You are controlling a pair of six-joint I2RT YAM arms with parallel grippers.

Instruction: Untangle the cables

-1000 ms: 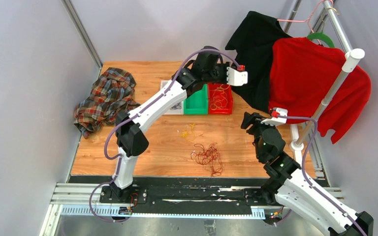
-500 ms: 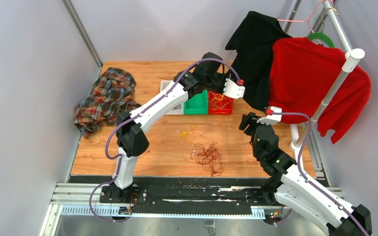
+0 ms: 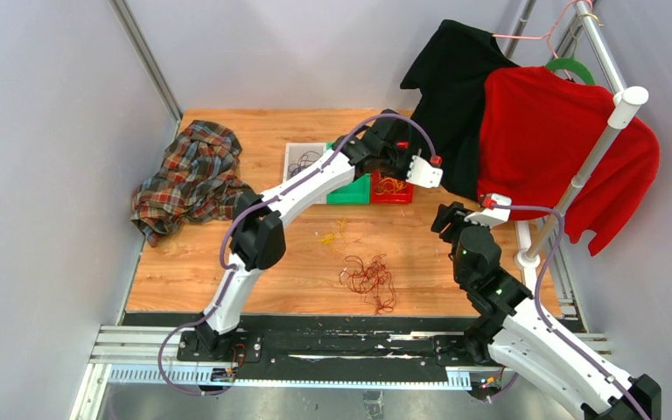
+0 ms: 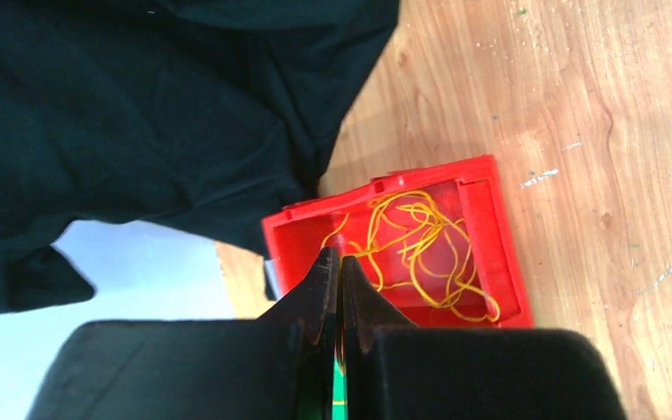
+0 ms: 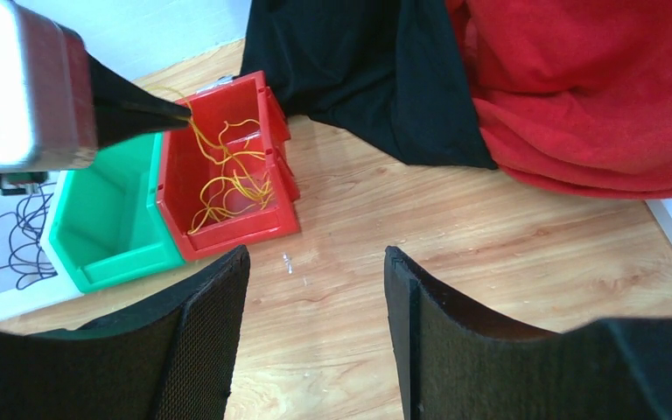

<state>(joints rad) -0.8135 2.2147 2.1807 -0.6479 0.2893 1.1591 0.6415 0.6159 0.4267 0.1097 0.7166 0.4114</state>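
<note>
Yellow cables [image 5: 227, 175] lie coiled in a red bin [image 5: 227, 236]. My left gripper [image 5: 184, 111] hangs over that bin's back part, shut, with yellow strands rising to its tip. In the left wrist view the closed tips [image 4: 339, 258] sit above the yellow coil [image 4: 420, 241]. A dark red tangle [image 3: 369, 278] lies on the table near the front, with small yellow bits [image 3: 332, 234] behind it. Dark cables [image 5: 13, 232] rest in a white bin. My right gripper [image 5: 315, 254] is open and empty above bare wood, to the right of the bins.
A green bin [image 5: 105, 219] stands between the white and red bins. A plaid cloth [image 3: 191, 175] is heaped at the table's left edge. A black garment [image 3: 455, 96] and a red garment [image 3: 560, 149] hang from a rack [image 3: 595, 149] at the right, close behind the red bin.
My left arm has swung right and dropped its gripper down over the red bin. The right gripper has narrowed slightly and barely shifted.
</note>
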